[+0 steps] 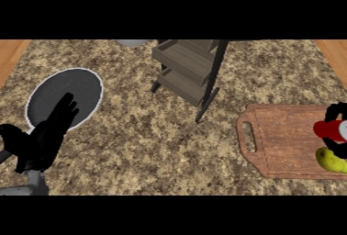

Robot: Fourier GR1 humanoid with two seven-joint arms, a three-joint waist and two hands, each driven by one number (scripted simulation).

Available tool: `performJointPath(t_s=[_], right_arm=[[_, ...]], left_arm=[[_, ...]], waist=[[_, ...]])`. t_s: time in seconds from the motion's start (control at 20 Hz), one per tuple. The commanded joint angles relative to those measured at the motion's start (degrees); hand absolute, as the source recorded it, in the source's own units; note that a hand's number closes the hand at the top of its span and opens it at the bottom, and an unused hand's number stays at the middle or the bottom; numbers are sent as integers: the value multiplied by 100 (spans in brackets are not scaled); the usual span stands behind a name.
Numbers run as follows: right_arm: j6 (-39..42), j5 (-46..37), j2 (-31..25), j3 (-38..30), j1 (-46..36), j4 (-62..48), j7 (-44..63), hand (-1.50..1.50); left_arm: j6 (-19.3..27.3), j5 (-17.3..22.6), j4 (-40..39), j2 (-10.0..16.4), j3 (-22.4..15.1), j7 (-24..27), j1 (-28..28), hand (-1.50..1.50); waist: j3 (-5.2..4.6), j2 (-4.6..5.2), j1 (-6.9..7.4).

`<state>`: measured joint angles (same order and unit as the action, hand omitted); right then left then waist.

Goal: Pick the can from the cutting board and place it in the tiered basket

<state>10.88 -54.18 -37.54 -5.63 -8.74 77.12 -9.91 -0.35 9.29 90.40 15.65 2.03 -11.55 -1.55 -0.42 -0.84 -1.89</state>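
Observation:
A red can [328, 131] lies at the right edge of the brown wooden cutting board [284, 137]. My right hand [336, 112] is curled round the can, with fingers showing above and below it; most of the hand is cut off by the view's right edge. The grey tiered basket [184, 69] stands at the top middle of the counter, tilted in this view, on a dark frame. My left hand [46, 133] rests open at the lower left, fingers pointing up.
A yellow-green fruit [332, 160] lies on the board just below the can. A dark round plate with a white rim [85, 89] sits at the left, partly behind my left hand. A grey object [132, 42] shows at the top edge.

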Motion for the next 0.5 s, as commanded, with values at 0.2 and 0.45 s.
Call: performJointPath(t_s=[0.2,0.45], right_arm=[[536,635,458,-1134,-126,2246,2329,150],[776,1578,1076,-1550,-766,3818,3195,150]], left_arm=[[147,-57,-32,-28,65,-95,42,0],[-7,20,-2,165,176,-167,25,0]], waist=[[-3,-116,-333],[13,-94,-199]])
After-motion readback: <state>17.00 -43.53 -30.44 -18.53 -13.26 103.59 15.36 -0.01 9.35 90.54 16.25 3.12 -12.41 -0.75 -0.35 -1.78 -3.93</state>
